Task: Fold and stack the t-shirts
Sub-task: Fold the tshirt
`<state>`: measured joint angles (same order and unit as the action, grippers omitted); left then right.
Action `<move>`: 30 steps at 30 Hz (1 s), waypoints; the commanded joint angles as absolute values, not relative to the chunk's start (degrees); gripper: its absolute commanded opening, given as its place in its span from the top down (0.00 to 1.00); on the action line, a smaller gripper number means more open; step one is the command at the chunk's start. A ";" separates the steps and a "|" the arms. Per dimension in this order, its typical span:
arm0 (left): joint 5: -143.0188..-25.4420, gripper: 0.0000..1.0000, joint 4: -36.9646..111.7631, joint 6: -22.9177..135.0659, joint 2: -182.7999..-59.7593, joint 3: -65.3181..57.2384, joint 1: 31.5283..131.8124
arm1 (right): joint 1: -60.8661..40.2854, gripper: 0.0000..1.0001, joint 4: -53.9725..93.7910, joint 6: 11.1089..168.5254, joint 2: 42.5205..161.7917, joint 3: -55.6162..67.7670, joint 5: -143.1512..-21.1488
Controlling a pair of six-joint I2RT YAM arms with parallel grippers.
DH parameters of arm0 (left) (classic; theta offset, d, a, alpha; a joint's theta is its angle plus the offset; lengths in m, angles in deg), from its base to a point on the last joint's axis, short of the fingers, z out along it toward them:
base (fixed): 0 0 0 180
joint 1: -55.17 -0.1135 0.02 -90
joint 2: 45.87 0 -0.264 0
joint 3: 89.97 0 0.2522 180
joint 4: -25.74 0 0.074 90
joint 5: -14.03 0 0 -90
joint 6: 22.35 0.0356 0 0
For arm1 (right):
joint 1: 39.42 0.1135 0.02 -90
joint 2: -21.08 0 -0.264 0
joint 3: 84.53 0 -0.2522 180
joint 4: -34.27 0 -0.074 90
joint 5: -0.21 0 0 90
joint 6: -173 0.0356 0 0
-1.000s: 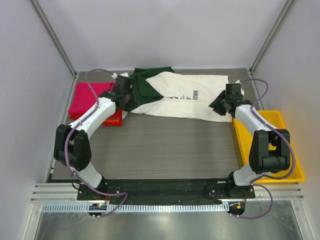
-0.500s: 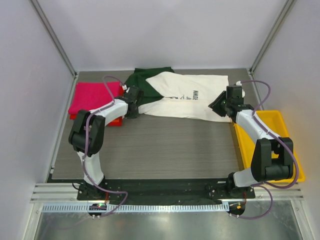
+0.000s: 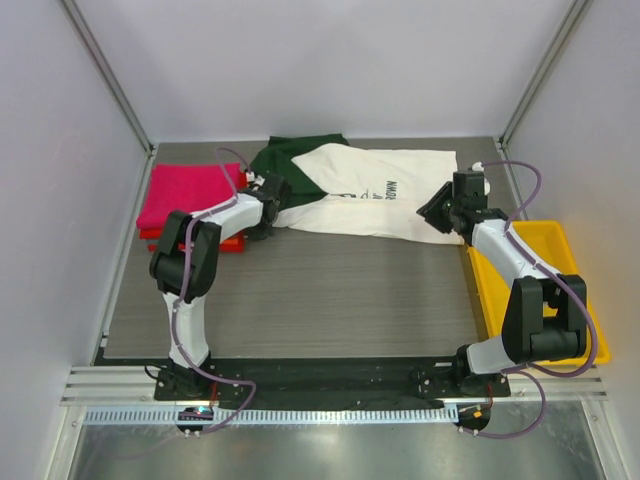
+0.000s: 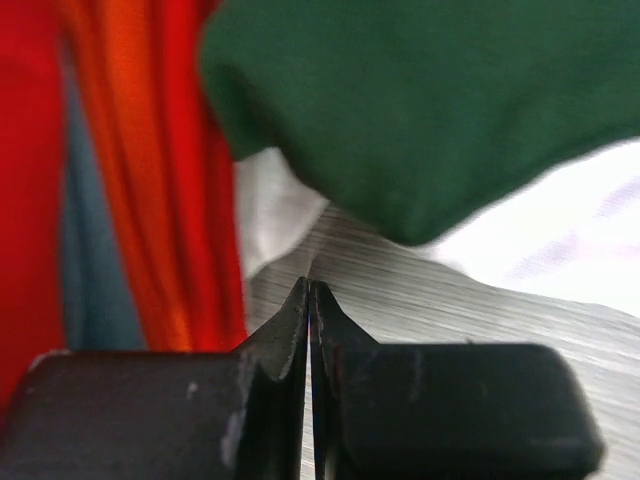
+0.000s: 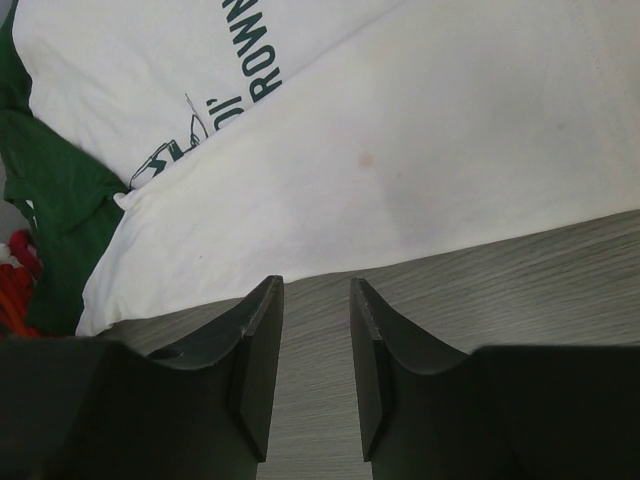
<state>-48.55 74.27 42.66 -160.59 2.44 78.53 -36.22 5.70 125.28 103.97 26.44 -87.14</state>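
From above, a grey wood-grain desk (image 3: 330,290) holds a cream-white t-shirt (image 3: 375,195) spread flat along its far edge. The shirt's dark green part (image 3: 290,165) lies at the left end and dark lettering sits near the middle. At the far left, a folded magenta-pink t-shirt (image 3: 185,192) lies on top of a folded red t-shirt (image 3: 230,243). The left claw (image 3: 268,205) sits low between this stack and the green part of the cream shirt. The right claw (image 3: 440,210) is at the shirt's right end, beside a yellow tray (image 3: 592,330) that runs along the desk's right edge.

From the left wrist, the left claw (image 4: 310,290) is closed, its two black fingers pressed together tip to tip over the desk (image 4: 480,300). The red t-shirt (image 4: 190,200) fills the left side. The green sleeve (image 4: 430,110), blurred, lies just ahead, with white cloth (image 4: 280,210) under its edge.

From the right wrist, the right claw (image 5: 315,290) is parted by a narrow gap, and bare desk (image 5: 560,280) shows between the fingers. The cream-white t-shirt (image 5: 400,150) lies just beyond the fingertips, with its hem close to them. Its lettering (image 5: 255,60) is at the upper left and its green part (image 5: 50,200) at the far left.
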 commanded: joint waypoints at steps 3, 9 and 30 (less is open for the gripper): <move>-38.81 1.00 77.29 44.54 -163.12 4.39 78.11 | -36.25 0.61 7.67 126.16 103.25 25.99 -86.98; -41.42 1.00 76.85 43.49 -163.74 4.03 72.42 | -36.25 0.61 7.58 126.33 102.81 25.99 -86.80; -62.35 0.99 61.48 32.33 -144.76 -8.79 67.02 | -36.34 0.53 5.64 136.60 95.18 35.91 -104.55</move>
